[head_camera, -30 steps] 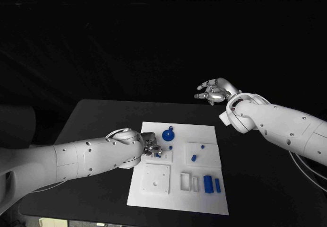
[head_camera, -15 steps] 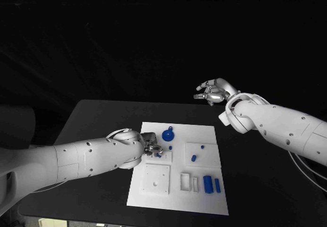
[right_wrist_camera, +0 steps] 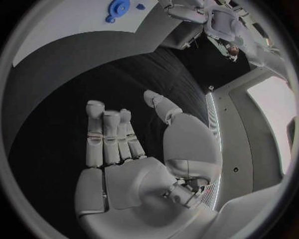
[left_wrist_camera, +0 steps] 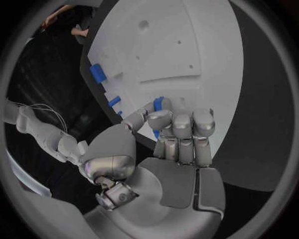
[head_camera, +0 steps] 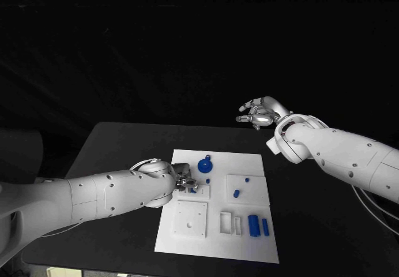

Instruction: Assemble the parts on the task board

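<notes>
The white task board lies in the middle of the black table. My left hand is low over the board's left-middle area, with its fingers curled. It pinches a small blue part between thumb and fingers, and the part's tip shows just below the hand. A round blue part sits on the board just beyond that hand. Two small blue pieces lie on a raised square, and a blue cylinder and a bar lie near the front. My right hand is raised beyond the table's far edge, fingers apart and holding nothing.
White raised blocks with holes and slots stand on the board near its front left. The black table has bare room on both sides of the board. In the right wrist view the round blue part and the board lie far from the open hand.
</notes>
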`<action>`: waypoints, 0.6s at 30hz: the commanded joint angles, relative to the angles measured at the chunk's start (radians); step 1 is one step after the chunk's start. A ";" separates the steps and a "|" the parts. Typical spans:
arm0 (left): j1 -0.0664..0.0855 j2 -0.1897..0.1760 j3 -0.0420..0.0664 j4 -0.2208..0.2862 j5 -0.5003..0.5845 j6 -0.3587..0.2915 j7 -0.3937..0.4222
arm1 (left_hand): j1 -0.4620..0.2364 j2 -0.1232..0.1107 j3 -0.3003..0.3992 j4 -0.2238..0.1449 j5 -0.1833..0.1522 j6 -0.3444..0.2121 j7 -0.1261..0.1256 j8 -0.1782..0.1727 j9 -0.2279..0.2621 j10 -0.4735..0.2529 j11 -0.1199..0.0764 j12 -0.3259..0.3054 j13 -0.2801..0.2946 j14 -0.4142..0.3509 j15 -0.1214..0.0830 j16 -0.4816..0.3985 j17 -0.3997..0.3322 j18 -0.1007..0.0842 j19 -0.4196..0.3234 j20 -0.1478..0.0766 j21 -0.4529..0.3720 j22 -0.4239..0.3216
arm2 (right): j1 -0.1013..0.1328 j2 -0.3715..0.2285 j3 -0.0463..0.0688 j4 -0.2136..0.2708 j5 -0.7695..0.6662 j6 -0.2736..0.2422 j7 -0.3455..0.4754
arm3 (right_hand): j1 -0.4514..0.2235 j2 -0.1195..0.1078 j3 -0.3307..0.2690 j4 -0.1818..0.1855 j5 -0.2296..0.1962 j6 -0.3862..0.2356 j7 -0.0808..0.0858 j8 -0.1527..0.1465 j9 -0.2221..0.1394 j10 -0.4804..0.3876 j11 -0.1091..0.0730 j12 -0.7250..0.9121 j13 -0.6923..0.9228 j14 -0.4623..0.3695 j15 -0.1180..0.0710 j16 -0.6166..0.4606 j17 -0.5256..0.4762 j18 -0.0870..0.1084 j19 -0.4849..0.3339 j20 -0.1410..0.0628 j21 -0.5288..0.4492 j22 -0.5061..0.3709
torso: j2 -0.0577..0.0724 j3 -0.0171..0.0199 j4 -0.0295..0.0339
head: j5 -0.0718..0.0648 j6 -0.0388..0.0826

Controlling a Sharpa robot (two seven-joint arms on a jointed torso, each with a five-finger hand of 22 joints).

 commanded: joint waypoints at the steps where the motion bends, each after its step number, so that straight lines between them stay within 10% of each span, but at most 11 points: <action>1: -0.001 0.003 0.000 0.001 -0.002 0.003 0.014 | 0.008 0.008 0.023 -0.003 0.001 0.110 -0.104 0.006 0.000 -0.058 -0.053 0.004 0.001 0.081 -0.085 0.003 0.002 0.104 -0.002 -0.073 0.004 0.016 | 0.000 0.001 0.000 0.002 -0.012 0.019 0.001 | 0.000 0.009 -0.002 -0.006 0.005 0.002 0.006 0.007 0.001 -0.001 -0.007 0.005 -0.002 0.004 -0.002 0.005 -0.001 0.083 0.000 -0.006 0.004 0.020 | 0.000 0.0008 0.0008 | 0.001 -0.001; 18: -0.001 0.003 0.000 -0.006 -0.009 -0.020 0.012 | 0.008 0.008 0.024 -0.003 -0.001 0.110 -0.104 0.005 0.000 -0.058 -0.053 0.005 0.002 0.080 -0.085 0.002 0.003 0.104 -0.002 -0.073 0.005 0.016 | -0.001 0.001 0.000 0.006 -0.014 0.020 -0.001 | 0.000 0.010 -0.002 -0.007 0.006 0.003 0.006 0.007 0.001 -0.001 -0.007 0.006 -0.004 0.004 -0.002 0.006 -0.001 0.083 0.000 -0.007 0.004 0.020 | 0.000 0.0013 0.0003 | -0.004 0.008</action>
